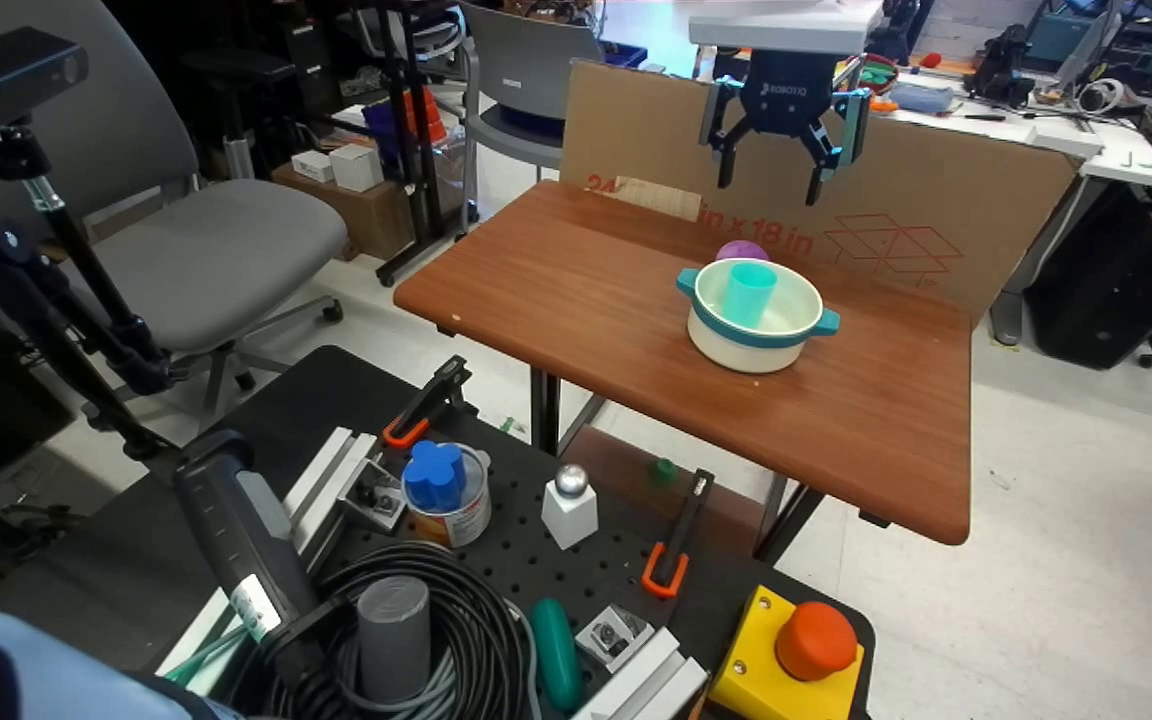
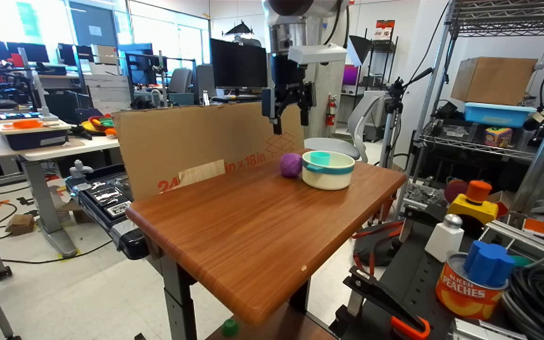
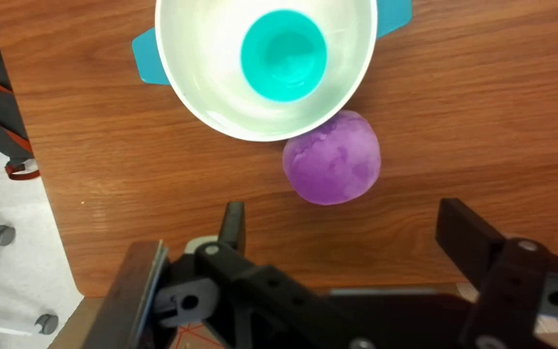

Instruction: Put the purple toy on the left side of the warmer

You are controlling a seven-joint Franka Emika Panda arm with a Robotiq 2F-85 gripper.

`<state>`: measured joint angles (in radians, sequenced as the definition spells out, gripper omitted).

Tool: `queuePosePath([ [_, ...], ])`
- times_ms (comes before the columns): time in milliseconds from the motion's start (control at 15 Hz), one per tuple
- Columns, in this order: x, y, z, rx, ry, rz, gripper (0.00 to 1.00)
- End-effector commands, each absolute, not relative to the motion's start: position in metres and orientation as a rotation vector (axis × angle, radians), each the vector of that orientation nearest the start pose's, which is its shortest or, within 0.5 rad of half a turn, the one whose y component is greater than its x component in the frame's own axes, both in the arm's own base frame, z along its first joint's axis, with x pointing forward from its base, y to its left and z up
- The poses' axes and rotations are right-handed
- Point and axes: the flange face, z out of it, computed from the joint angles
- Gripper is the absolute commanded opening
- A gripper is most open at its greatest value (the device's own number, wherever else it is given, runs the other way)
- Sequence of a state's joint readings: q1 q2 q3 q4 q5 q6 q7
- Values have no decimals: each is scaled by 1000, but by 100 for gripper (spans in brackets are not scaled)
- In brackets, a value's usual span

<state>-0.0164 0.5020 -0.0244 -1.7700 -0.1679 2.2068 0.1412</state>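
In an exterior view, the fingers [image 1: 726, 168] hang well above the counter [image 1: 536, 270], spread wide with nothing between them. The purple toy [image 1: 742, 249] shows only its top behind the warmer [image 1: 736, 353], which has a teal cup [image 1: 748, 293] inside.

In an exterior view, the toy [image 2: 291, 166] sits on the counter right beside the warmer, below the fingers, with a cardboard sheet [image 2: 196, 141] standing along the edge.

In the wrist view, the toy [image 3: 332, 165] lines up with the gap between the fingers but lies ahead of their tips, overlapped by the warmer's rim (whether the two touch is hidden). The step in hand looks like the pick: shift toward the warmer before lowering, grip the half farther from the rim so no finger knocks it, and lift straight up before carrying the toy left.
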Motion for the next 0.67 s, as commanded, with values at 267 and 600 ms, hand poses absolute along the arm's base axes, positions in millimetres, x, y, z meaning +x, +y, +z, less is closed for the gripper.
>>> queuePosePath([
  [267, 684, -34, 227, -3313, 98, 332, 100],
  [600, 692, -24, 200, -3304, 40, 459, 100],
])
